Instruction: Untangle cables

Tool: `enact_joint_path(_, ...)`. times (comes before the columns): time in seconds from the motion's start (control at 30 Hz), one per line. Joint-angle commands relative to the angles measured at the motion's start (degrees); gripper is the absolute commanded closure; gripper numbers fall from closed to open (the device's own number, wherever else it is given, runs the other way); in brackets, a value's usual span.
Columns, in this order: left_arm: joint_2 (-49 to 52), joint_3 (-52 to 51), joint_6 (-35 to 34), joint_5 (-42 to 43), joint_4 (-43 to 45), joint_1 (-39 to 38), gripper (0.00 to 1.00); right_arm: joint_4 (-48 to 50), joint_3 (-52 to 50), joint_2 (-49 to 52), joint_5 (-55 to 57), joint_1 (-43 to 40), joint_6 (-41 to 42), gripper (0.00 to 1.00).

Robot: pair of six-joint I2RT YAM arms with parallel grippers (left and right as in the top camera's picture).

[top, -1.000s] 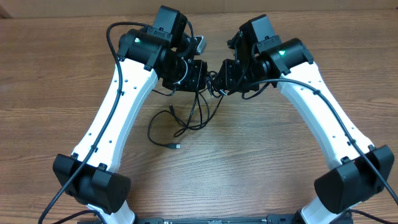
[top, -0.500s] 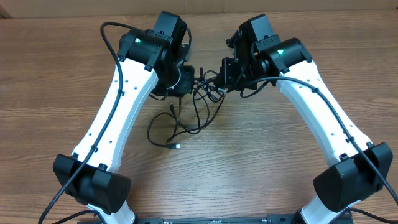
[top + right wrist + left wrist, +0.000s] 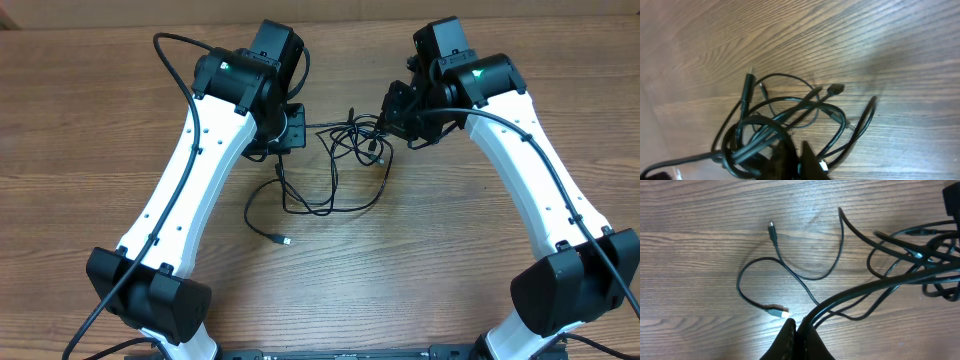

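Note:
Thin black cables (image 3: 352, 136) hang in a loose knot between my two grippers, and loops trail down onto the wooden table. One strand ends in a silvery-blue plug (image 3: 285, 241), also seen in the left wrist view (image 3: 777, 312). My left gripper (image 3: 296, 128) is shut on strands at the knot's left side; its jaws (image 3: 798, 328) pinch cables (image 3: 865, 287) that run off to the right. My right gripper (image 3: 392, 118) is shut on the tangle's right side. In the right wrist view its jaws (image 3: 800, 156) close on the bunched cables (image 3: 756, 131).
The wooden table (image 3: 450, 260) lies under everything. A loose plug end (image 3: 771, 227) rests on the wood to the left, and another small plug (image 3: 836, 89) sticks out of the tangle. Both white arms slope in from the front corners.
The grippers have moved apart, the right one going right and back. The tangle has been drawn out between them and its loops have spread over the table. The right jaws have closed.

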Motion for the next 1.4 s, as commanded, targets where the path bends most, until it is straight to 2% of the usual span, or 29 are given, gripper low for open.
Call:
enact_joint_path(0.0,0.22,0.61,-2.54,-7.85,-1.11,2.05,0.96,-0.13,0.24,-0.15,6.78,-2.99,0.35,0.88)
enact_joint_path(0.2,0.22,0.61,-2.43,-5.33,-0.26,2.03,0.95,2.16,0.24,-0.15,-10.29,-2.99,-10.6,0.88)
enact_joint_path(0.37,0.22,0.61,-2.27,-5.29,-0.17,1.84,0.94,2.84,0.24,-0.15,-21.57,-2.99,-15.76,0.96)
enact_joint_path(0.53,0.22,0.61,-2.29,-5.29,-0.13,1.84,0.94,2.8,0.24,-0.15,-34.64,-2.99,-24.79,0.96)
enact_joint_path(0.87,0.24,0.61,-2.29,-5.29,-0.15,1.84,0.92,2.93,0.24,-0.15,-35.43,-2.08,-26.03,0.96)
enact_joint_path(1.07,0.24,0.61,-0.52,-3.1,0.13,1.79,0.96,2.73,0.0,-0.13,-22.4,-2.08,-21.79,0.64)
enact_joint_path(1.2,-0.28,0.66,6.84,7.19,3.52,1.27,0.96,2.89,-1.07,-0.04,-10.95,-2.08,-15.02,0.21)
enact_joint_path(1.23,-0.74,0.66,8.48,9.4,4.55,1.18,0.96,2.95,-1.38,-0.04,-8.87,-2.08,-14.21,0.15)
enact_joint_path(1.37,-4.11,0.79,11.28,14.03,8.09,1.03,0.96,3.06,-2.38,0.02,-3.72,-2.1,-12.61,0.05)
